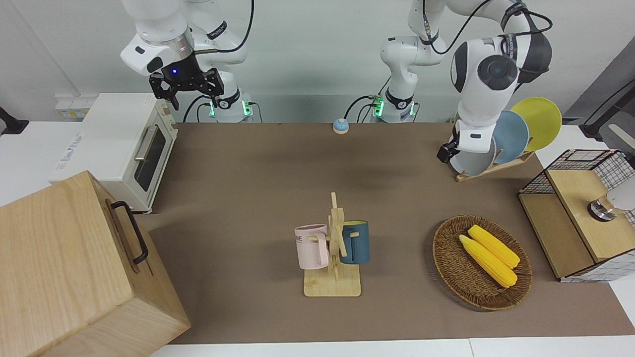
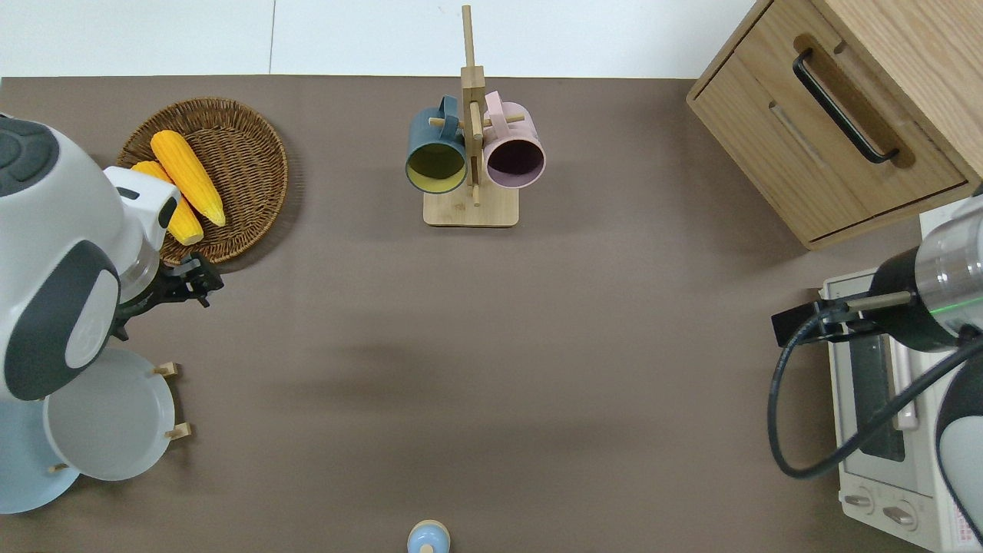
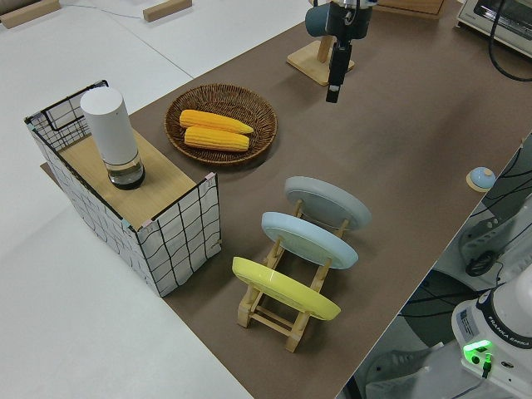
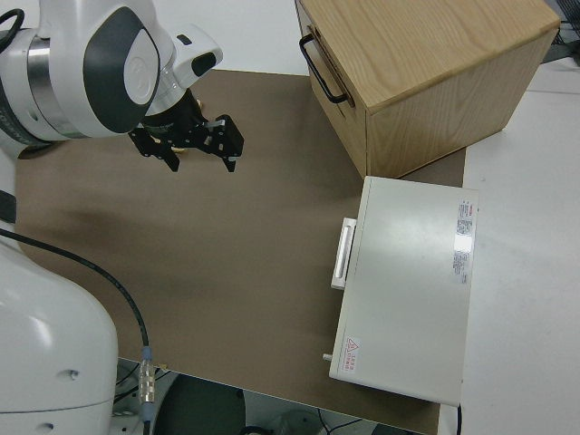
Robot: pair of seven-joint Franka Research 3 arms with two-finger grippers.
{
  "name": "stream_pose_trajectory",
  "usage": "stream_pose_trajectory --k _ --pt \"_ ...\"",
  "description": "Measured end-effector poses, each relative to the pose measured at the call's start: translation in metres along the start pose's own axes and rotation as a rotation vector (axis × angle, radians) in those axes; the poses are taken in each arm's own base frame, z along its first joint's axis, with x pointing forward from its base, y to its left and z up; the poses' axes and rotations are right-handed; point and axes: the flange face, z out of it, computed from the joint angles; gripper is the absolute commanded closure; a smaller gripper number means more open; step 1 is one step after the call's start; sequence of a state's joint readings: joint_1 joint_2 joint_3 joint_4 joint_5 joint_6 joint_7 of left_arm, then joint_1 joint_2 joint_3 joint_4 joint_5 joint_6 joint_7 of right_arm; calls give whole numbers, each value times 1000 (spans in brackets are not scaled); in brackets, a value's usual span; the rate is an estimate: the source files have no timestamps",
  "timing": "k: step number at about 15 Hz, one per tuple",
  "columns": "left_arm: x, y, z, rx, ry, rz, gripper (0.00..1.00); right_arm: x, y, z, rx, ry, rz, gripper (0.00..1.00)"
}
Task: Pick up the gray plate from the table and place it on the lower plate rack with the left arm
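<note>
Since the round pale gray plate (image 2: 107,418) already leans in the small slanted light-wood plate rack (image 3: 287,312), in the slot farthest from the yellow plate, the left arm's black gripper (image 2: 188,280), fingers apart and empty, hangs clear of the rack, toward the wicker basket.
</note>
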State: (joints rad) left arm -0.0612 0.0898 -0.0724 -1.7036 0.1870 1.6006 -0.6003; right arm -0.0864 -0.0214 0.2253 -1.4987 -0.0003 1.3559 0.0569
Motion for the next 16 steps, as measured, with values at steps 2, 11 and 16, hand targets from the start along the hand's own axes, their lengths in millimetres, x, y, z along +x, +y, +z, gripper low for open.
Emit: stream_pose_trajectory --k 2,11,16 --pt "3 3 -18 -68 36 77 11 0 0 0 0 0 0 11" --pt "18 -8 -44 -227 103 322 7 0 0 0 0 0 0 11" --pt "17 -5 -45 -230 103 325 5 0 0 0 0 0 0 11"
